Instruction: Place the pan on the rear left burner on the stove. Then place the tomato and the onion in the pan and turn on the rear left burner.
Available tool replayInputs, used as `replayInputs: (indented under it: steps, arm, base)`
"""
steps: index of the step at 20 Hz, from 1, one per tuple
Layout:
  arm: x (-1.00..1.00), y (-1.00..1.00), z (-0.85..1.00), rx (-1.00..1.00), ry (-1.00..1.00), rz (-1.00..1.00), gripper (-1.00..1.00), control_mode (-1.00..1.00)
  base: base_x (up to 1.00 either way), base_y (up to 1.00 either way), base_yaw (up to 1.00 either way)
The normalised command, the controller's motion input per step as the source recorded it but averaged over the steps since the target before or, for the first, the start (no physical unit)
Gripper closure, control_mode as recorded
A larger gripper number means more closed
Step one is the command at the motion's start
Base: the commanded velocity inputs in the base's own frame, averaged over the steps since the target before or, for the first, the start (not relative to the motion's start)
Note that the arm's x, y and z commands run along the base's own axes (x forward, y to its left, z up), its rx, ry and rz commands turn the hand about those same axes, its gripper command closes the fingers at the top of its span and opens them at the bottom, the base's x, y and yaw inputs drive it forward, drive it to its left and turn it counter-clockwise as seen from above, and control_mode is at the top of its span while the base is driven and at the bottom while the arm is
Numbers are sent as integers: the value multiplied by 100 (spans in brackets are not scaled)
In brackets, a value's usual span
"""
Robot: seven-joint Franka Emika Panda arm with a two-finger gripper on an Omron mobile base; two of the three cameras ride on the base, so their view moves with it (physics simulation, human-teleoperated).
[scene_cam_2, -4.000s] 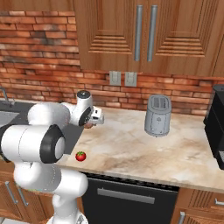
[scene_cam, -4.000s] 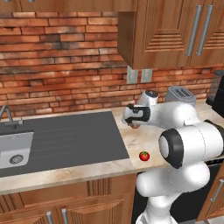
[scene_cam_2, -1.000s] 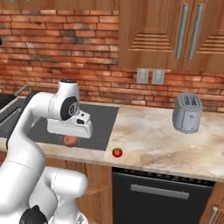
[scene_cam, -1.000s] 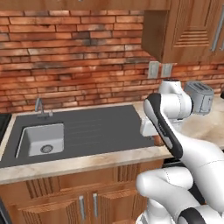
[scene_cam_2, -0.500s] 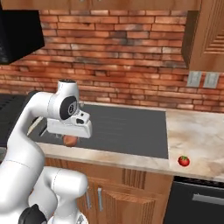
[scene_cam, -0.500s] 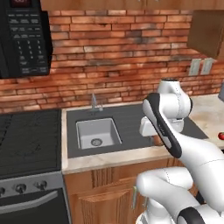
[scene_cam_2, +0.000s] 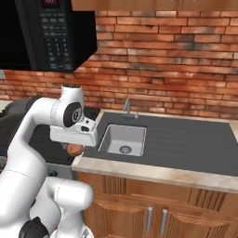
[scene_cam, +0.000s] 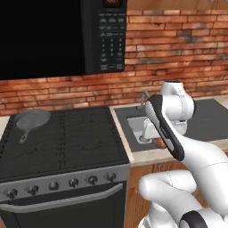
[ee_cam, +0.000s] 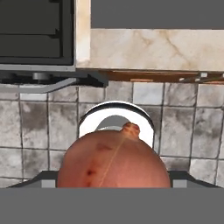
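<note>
Arm folded, gripper (scene_cam_2: 74, 149) pointing down, jaws clamped wide around onion (ee_cam: 113, 162), hanging over floor in front of counter between stove (scene_cam: 62, 147) and sink (scene_cam_2: 122, 139). Pan (scene_cam: 32, 119) on rear left burner, 10 o'clock from gripper, grates between bare.

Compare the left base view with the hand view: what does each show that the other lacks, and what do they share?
Left base view alone: the pan sitting on the rear left burner, the microwave above it, the brick wall, and the sink with its faucet.

Hand view alone: the onion close up, held in the pincer, with the tiled floor far below it.

Shared: the stove, seen in the hand view as black grates and a grey front edge at the upper left, and the light stone countertop beside it.
</note>
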Motion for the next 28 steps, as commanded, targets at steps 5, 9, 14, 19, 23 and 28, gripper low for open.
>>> replayInputs:
  steps: [5,9,14,19,23,28]
  arm:
    - [0,0,0,0,0,0,100,100]
    - [0,0,0,0,0,0,100,100]
    - [0,0,0,0,0,0,100,100]
    - [0,0,0,0,0,0,100,100]
    - [0,0,0,0,0,0,100,100]
    - [0,0,0,0,0,0,100,100]
  base:
    - [0,99,0]
    - [1,90,0]
    - [16,78,0]
    - [37,58,0]
    - [51,42,0]
    - [44,33,0]
